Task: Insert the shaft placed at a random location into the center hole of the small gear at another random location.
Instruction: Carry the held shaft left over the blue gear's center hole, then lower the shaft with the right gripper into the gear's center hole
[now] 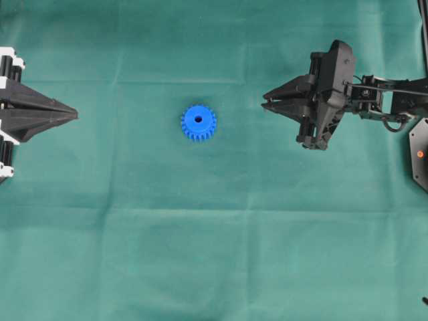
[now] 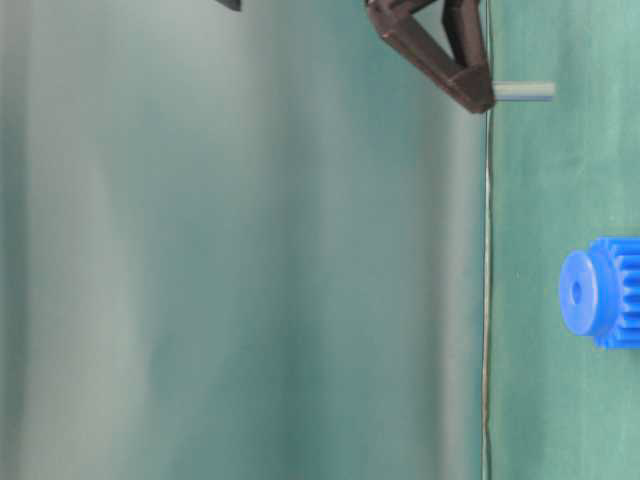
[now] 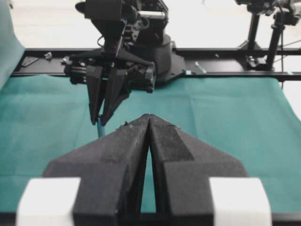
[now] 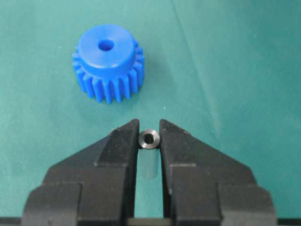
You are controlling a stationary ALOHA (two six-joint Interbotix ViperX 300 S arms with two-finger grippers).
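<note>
The small gear (image 1: 198,122) is bright blue and lies flat on the green cloth with its hub up, its center hole (image 1: 198,120) dark and bare. From the right wrist the small gear (image 4: 107,61) and center hole (image 4: 106,45) show just ahead of the jaws. My right gripper (image 1: 265,101) is to the gear's right, shut on the shaft (image 4: 149,139), a silver pin held upright by its top end. The shaft (image 2: 523,91) sticks out below the fingertips. My left gripper (image 1: 73,116) is shut with nothing in it, at the far left.
A black arm base with an orange dot (image 1: 419,154) sits at the right edge. A black frame rail (image 3: 225,74) runs along the far side of the cloth behind the right arm. The green cloth (image 1: 214,254) has shallow creases.
</note>
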